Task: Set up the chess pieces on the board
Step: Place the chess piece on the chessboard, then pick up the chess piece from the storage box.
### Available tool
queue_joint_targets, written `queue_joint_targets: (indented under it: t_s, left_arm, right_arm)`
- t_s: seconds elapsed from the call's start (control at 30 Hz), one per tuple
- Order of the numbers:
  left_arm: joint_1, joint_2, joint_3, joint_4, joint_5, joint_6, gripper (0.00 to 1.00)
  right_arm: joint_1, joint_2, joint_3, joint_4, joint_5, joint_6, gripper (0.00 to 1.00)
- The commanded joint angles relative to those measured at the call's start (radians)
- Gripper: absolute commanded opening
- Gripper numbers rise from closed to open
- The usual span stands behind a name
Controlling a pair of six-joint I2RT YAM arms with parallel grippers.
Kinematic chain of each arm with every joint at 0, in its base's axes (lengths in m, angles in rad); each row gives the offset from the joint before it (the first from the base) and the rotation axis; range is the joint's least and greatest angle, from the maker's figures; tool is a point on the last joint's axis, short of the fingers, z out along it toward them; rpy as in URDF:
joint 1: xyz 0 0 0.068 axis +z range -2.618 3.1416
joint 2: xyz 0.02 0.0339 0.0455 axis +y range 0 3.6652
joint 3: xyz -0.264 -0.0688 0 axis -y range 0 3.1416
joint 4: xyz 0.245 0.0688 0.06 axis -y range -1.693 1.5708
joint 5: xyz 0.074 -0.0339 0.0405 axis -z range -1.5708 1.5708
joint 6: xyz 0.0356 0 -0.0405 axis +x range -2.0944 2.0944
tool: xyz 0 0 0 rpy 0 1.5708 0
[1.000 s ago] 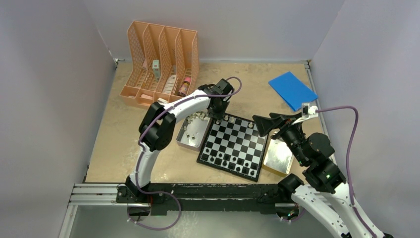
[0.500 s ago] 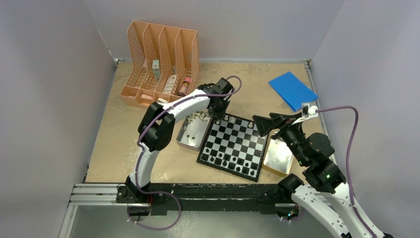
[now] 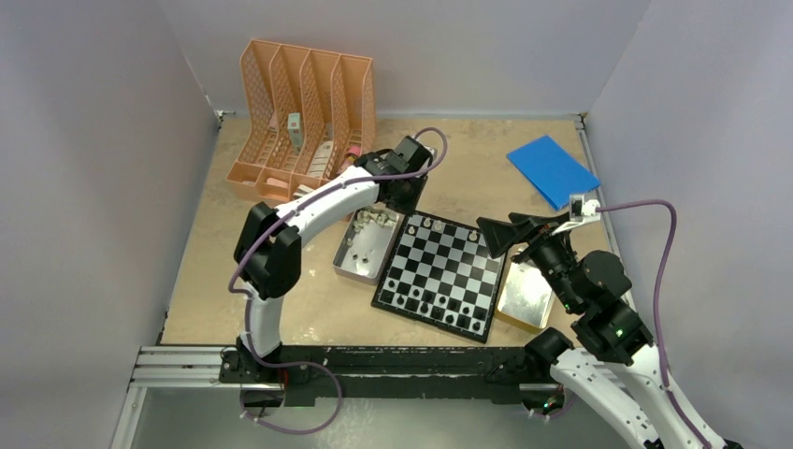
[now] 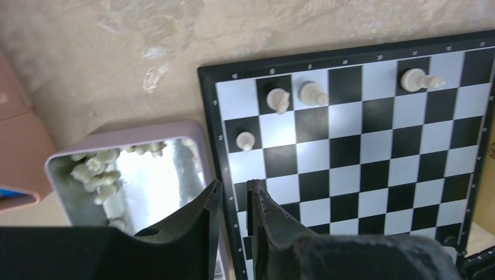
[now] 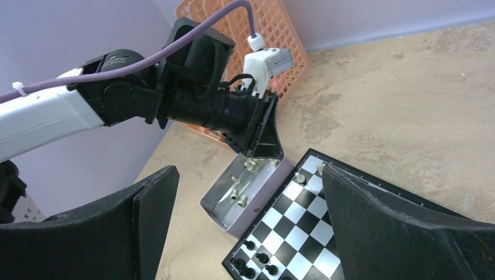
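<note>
The checkered board (image 3: 439, 273) lies mid-table, and several white pieces (image 4: 278, 100) stand on its far rows. Black pieces (image 3: 425, 301) line its near edge. My left gripper (image 3: 400, 198) hovers over the board's far left corner and the tin of white pieces (image 3: 363, 245). In the left wrist view its fingers (image 4: 233, 189) stand a narrow gap apart with nothing between them. My right gripper (image 3: 510, 234) is wide open and empty above the board's right edge. Its view (image 5: 250, 169) shows the board (image 5: 303, 233) and tin (image 5: 245, 192).
A second, shiny tin (image 3: 526, 297) sits against the board's right side. A peach file organizer (image 3: 304, 117) stands at the back left, just behind the left wrist. A blue sheet (image 3: 552, 168) lies at the back right. Grey walls close in on three sides.
My left gripper has risen over the board's far left corner, and its elbow has swung left. The right arm has not moved.
</note>
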Motion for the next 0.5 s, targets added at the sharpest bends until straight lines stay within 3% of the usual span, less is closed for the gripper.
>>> queue_joint_targets:
  t_s: [0.0, 0.47]
  left_arm:
    - [0.012, -0.094, -0.064, -0.020, -0.102, -0.023, 0.22]
    - [0.125, -0.225, -0.348, 0.023, -0.178, -0.075, 0.22]
  right_arm:
    - [0.005, -0.011, 0.003, 0.059, -0.012, -0.020, 0.95]
    - [0.005, -0.012, 0.000, 0.063, -0.017, -0.019, 0.95]
